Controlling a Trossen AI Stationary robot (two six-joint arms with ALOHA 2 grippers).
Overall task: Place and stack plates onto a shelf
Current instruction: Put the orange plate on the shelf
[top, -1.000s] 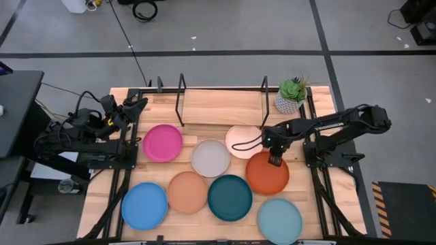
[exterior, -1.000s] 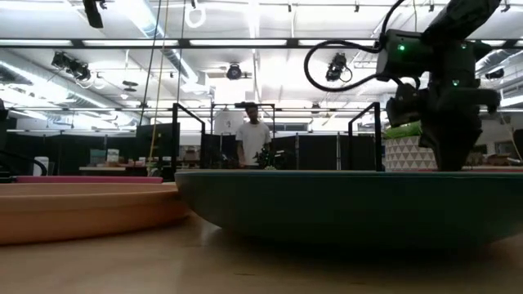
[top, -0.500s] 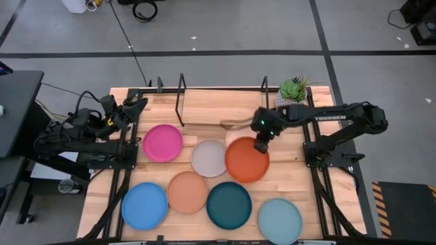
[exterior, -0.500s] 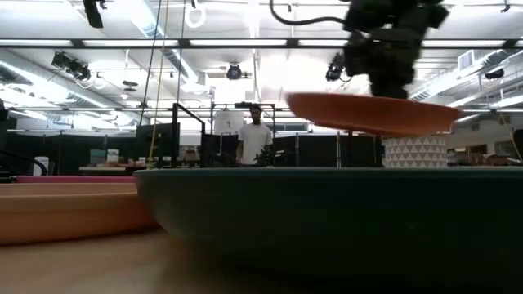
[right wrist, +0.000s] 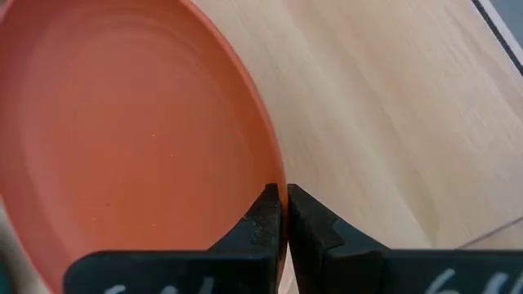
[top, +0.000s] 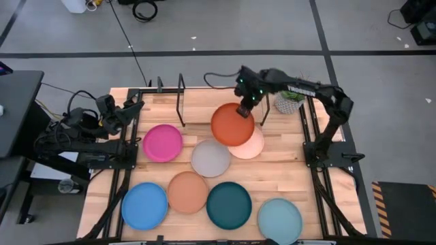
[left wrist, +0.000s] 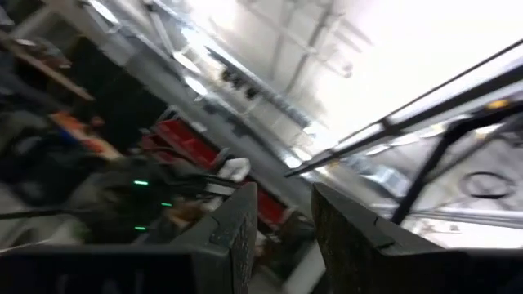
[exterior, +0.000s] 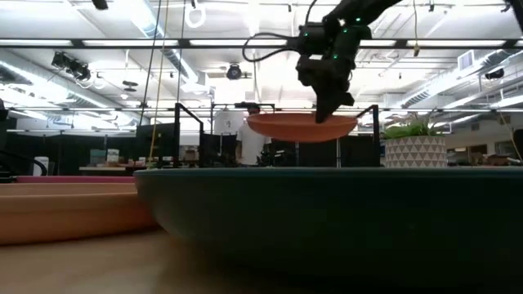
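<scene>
Right gripper pinched shut on rim of orange-red plate, carried level above cream plate; best kept flat until over shelf ahead.

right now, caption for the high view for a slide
Right gripper carries the round orange-red plate toward the light wooden shelf with black metal sides.

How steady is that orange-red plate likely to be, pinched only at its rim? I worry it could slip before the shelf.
Probably stiff: the orange-red plate hangs level in the low view from one rim pinch by the right gripper. It may pivot, since the fingers cover only a small part of the rim. Its matte surface likely limits slipping.
</scene>
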